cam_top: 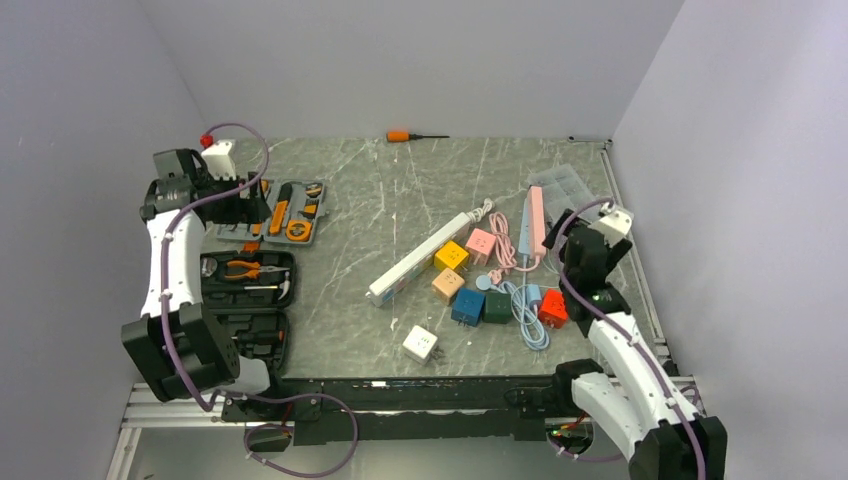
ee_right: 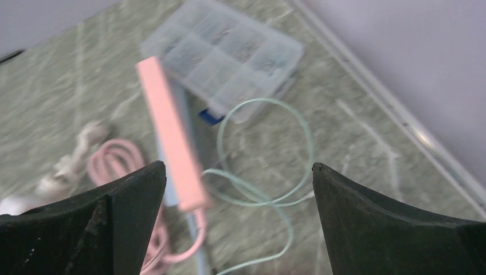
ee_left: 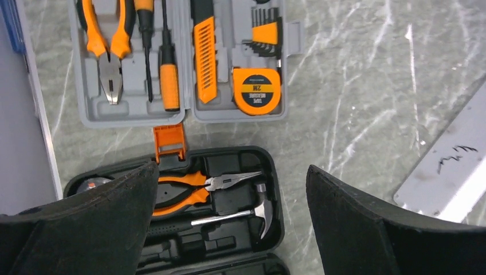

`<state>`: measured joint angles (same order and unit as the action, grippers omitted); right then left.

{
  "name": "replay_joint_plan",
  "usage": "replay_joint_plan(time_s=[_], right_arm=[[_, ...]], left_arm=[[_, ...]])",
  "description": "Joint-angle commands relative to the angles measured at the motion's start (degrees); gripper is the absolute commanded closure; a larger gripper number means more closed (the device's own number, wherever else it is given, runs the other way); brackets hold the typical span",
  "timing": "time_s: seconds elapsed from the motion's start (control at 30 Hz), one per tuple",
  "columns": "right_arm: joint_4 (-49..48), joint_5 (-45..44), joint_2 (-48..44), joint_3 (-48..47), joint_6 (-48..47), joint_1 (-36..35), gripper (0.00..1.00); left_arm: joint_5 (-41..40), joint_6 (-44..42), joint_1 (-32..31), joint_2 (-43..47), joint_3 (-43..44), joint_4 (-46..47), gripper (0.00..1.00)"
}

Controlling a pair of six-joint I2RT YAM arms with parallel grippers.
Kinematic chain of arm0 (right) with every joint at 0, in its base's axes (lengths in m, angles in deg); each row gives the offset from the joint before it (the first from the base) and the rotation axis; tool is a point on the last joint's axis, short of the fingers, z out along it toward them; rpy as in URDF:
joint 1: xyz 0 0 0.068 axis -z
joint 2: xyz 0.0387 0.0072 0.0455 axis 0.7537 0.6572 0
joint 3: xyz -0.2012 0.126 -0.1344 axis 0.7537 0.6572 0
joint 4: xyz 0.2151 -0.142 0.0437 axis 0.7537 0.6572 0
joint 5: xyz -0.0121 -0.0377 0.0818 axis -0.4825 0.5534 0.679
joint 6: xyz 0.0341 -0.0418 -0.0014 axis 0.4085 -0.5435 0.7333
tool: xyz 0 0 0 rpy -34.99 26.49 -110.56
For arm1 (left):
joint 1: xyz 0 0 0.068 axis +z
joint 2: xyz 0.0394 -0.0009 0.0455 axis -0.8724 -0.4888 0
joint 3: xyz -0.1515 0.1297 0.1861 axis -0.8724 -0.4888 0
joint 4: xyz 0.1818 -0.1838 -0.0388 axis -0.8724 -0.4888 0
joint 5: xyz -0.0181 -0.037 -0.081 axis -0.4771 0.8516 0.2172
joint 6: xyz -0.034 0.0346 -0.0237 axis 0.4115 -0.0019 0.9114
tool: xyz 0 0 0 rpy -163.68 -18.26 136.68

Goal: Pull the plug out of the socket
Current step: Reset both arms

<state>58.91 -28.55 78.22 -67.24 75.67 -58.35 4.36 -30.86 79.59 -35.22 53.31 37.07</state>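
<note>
A long white power strip lies diagonally mid-table, with a yellow cube adapter against its side. A pink power strip lies further right; in the right wrist view the pink power strip is blurred, with a pink cable coil and a pale green cable beside it. I cannot tell which plug sits in a socket. My right gripper hovers open just right of the pink strip, holding nothing. My left gripper hangs open over the tool cases at the far left.
A grey tool tray and a black tool case lie under the left arm. Coloured cube adapters and a white one sit near the front. A clear organiser box lies at the back right, an orange screwdriver by the rear wall.
</note>
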Motion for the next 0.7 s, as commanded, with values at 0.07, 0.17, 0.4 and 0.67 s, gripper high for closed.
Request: replay_joint_plan(time_s=[0.07,0.17,0.4,0.67], right_arm=[[-38.21,-19.86,1.79,13.87,-12.97,0.15,0.0],[-45.2,-21.0,8.87,16.42,-13.09,0.43,0.0],[-62.2,-19.93,22.62,19.0,-14.23,0.44,0.0],[-71.44,-17.44,29.17,21.42,-15.33,0.33,0.0]], left_arm=[[-8.57,9.83,-0.56,5.32,-14.08,20.47,0.0],[-8.42,10.71,-0.89,7.32,-24.51,33.04,0.01],[-13.51,10.74,-5.15,8.41,-40.52,57.81,0.01],[-21.65,10.91,-10.81,8.82,-54.38,79.65,0.01]])
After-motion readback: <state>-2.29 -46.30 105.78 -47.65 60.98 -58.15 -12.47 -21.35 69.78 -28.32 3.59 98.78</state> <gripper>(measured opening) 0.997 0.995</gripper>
